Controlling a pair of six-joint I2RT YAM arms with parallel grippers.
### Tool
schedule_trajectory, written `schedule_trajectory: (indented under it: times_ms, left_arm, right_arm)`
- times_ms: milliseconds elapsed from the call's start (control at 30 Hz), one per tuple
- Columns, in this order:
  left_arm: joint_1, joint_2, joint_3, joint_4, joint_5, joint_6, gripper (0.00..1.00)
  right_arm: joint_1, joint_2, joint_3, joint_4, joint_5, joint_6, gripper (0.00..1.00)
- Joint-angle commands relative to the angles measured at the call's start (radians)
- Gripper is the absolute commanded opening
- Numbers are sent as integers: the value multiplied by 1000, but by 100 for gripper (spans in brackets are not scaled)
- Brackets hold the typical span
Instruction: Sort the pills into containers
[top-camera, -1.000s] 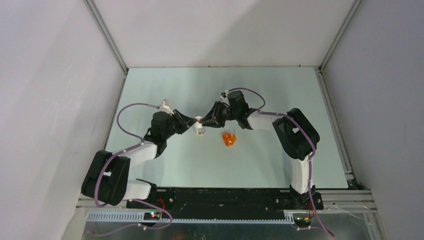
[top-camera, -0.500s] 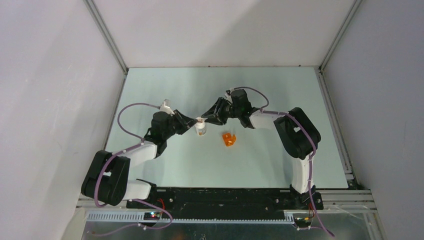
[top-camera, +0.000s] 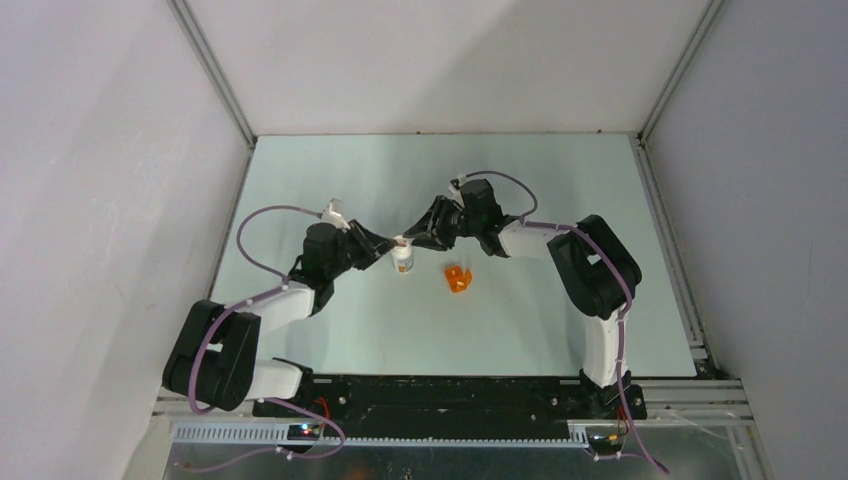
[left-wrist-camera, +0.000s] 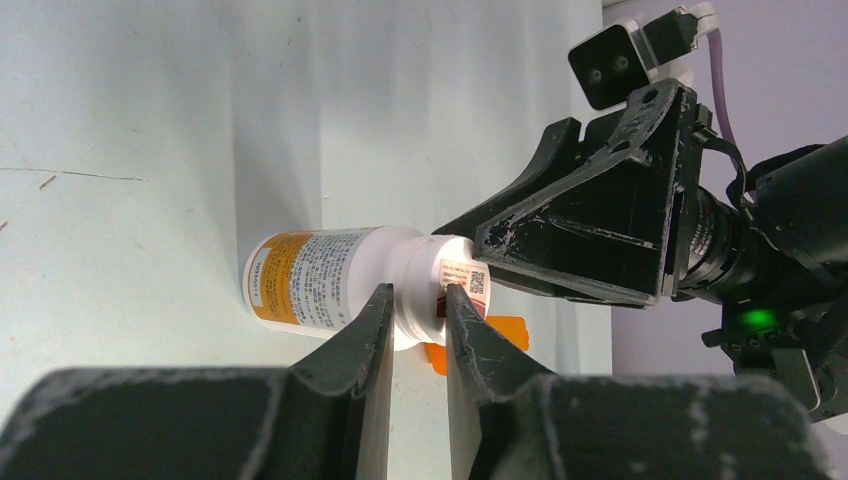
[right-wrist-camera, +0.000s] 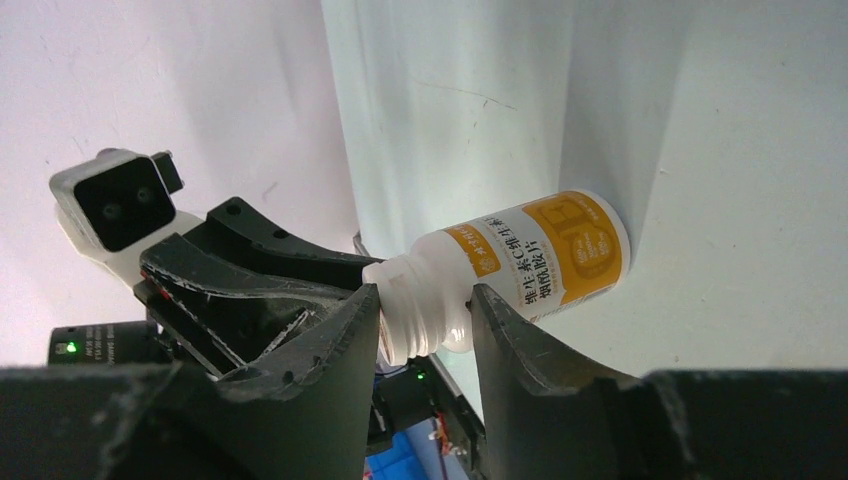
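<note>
On the pale table (top-camera: 330, 330) the bottle (top-camera: 401, 258) has barely moved over the last second, left gripper (left-wrist-camera: 417, 292) and right gripper (right-wrist-camera: 422, 295) both pinching its neck, cup (top-camera: 458, 278) just near-right; I judge sorting hasn't begun.

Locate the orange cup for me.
Top view: the orange cup sits on the table near its centre, just right of the white bottle and slightly toward the near edge.

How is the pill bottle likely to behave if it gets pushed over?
The pill bottle looks like rigid plastic, so it is probably stiff and light. Its round body would likely roll once tipped. Its smooth, glossy wall may be slippery.
</note>
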Motion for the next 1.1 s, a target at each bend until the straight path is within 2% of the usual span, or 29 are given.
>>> schedule_trajectory:
  times_ms: [0,300,600,1067]
  left_arm:
    - [-17,56,-28,-243,-2,52,0]
    - [-18,58,-26,-266,-25,51,0]
    - [-18,45,-23,-289,-52,55,0]
    - [-18,50,-28,-274,-39,50,0]
  right_arm:
    - [30,-17,11,8,-32,-99,41]
    - [42,-36,10,-57,-35,-177,35]
    - [30,-101,10,-235,6,-100,47]
    - [33,-49,10,-111,9,25,42]
